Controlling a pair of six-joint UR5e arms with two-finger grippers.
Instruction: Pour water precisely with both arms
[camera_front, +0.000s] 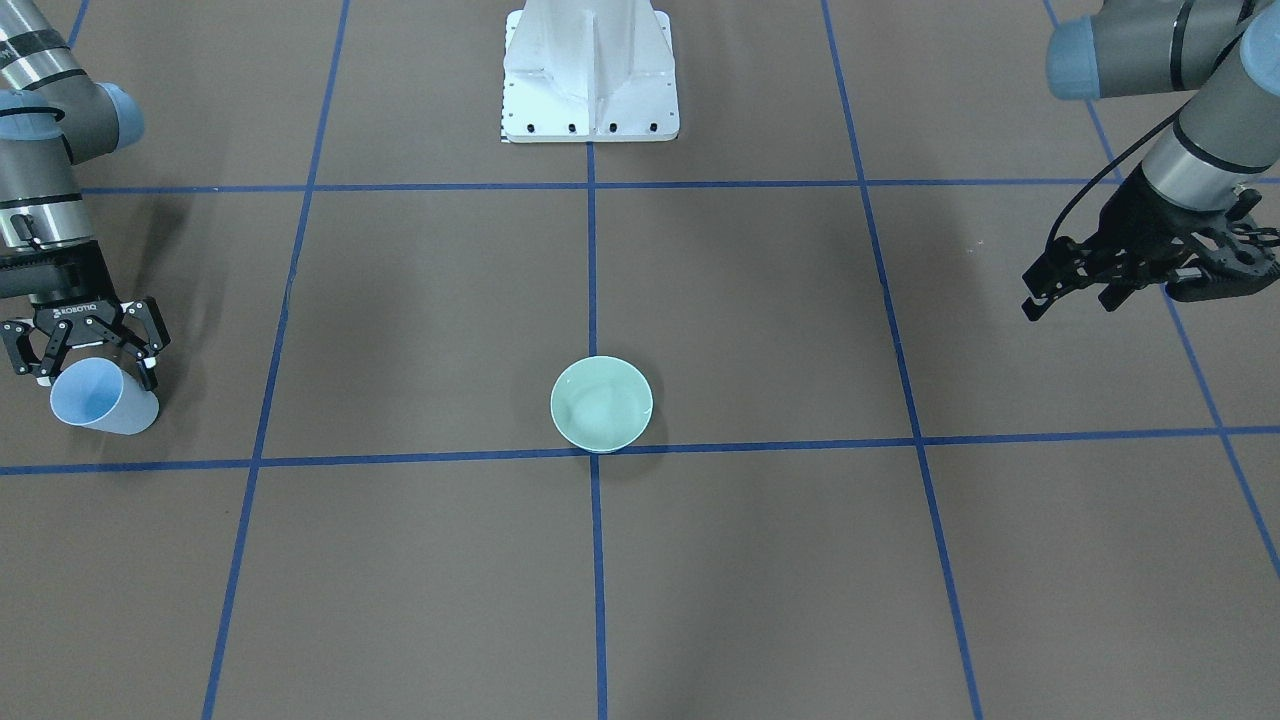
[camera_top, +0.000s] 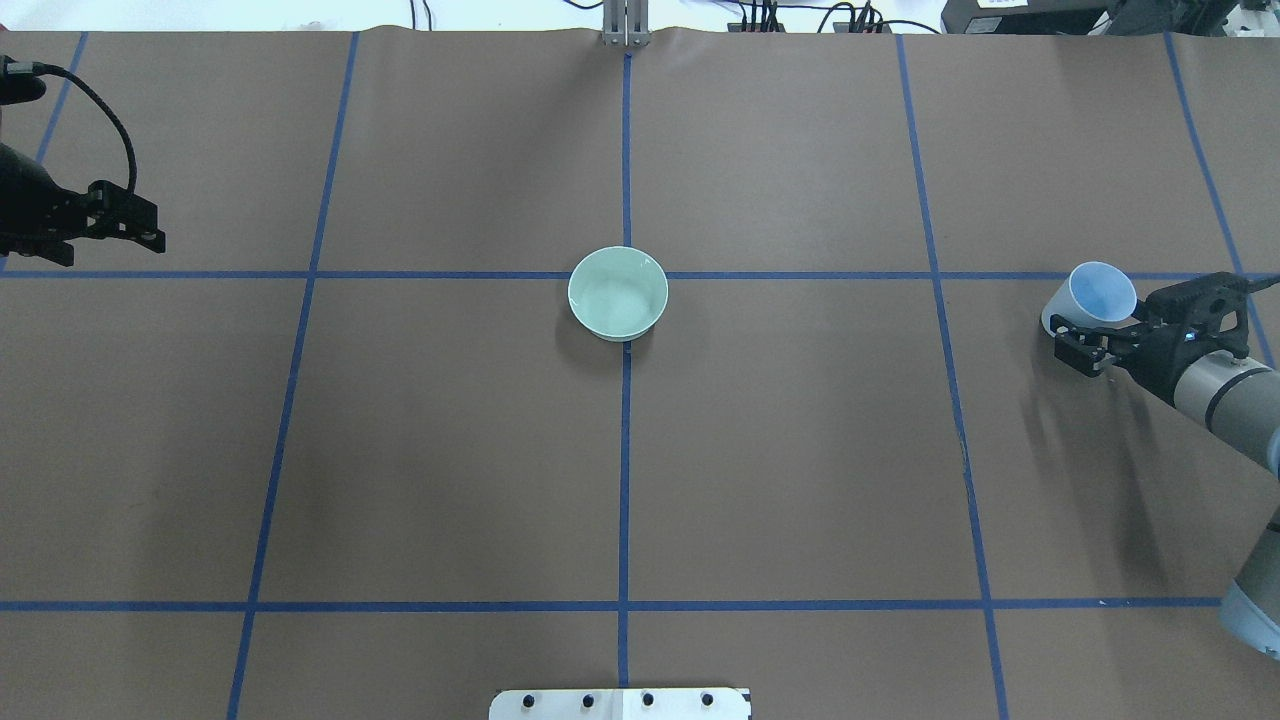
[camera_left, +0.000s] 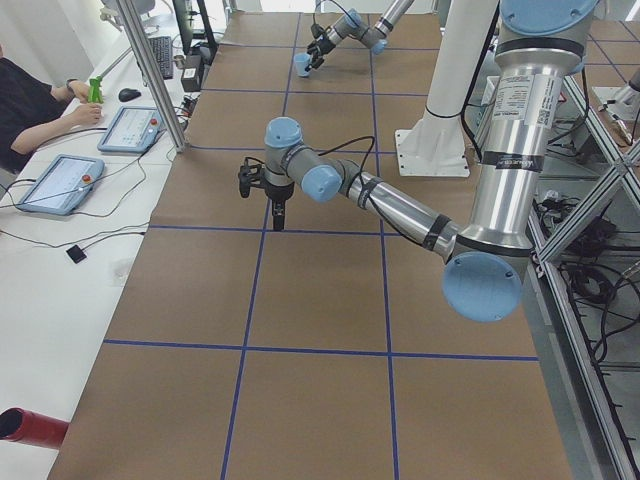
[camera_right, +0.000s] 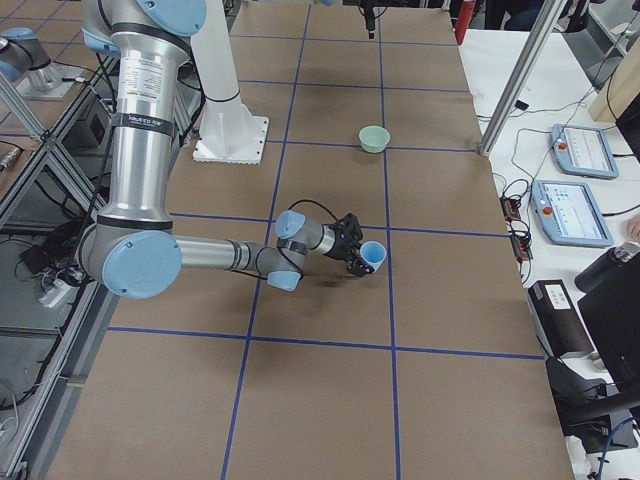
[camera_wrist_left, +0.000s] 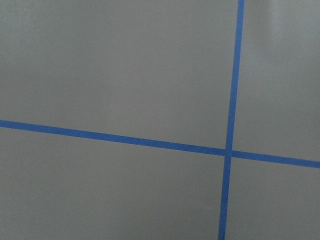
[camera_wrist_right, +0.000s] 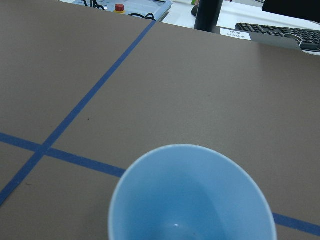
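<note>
1. Light-blue cup (camera_wrist_right: 192, 195) fills the lower edge of the right wrist view, its round mouth turned towards the lens and its inside an even blue. I cannot tell whether water lies in it.
2. Right gripper (camera_front: 95, 378) is opening and letting go of this cup. The cup is upright, with its mouth facing up.
3. Cup is at the robot's right end of the table (camera_top: 450, 450), well apart from the bowl. I cannot tell whether the cup's base touches the surface.
4. Pale-green bowl (camera_top: 617, 292) stands upright at the middle of the table, on a crossing of the blue tape lines (camera_wrist_left: 228, 151). Its inside shows pale patches, but I cannot tell whether they are water or glaze.
5. Left gripper (camera_front: 1075, 290) hangs above the table at the robot's left end with its fingers spread apart and nothing between them.
6. Left arm (camera_left: 400, 205) reaches out from the robot's side, well apart from both cup and bowl. Its wrist camera shows only brown table and a tape crossing.
7. White pedestal (camera_front: 590, 70) stands bolted at the robot's edge, in line with the bowl.
</note>
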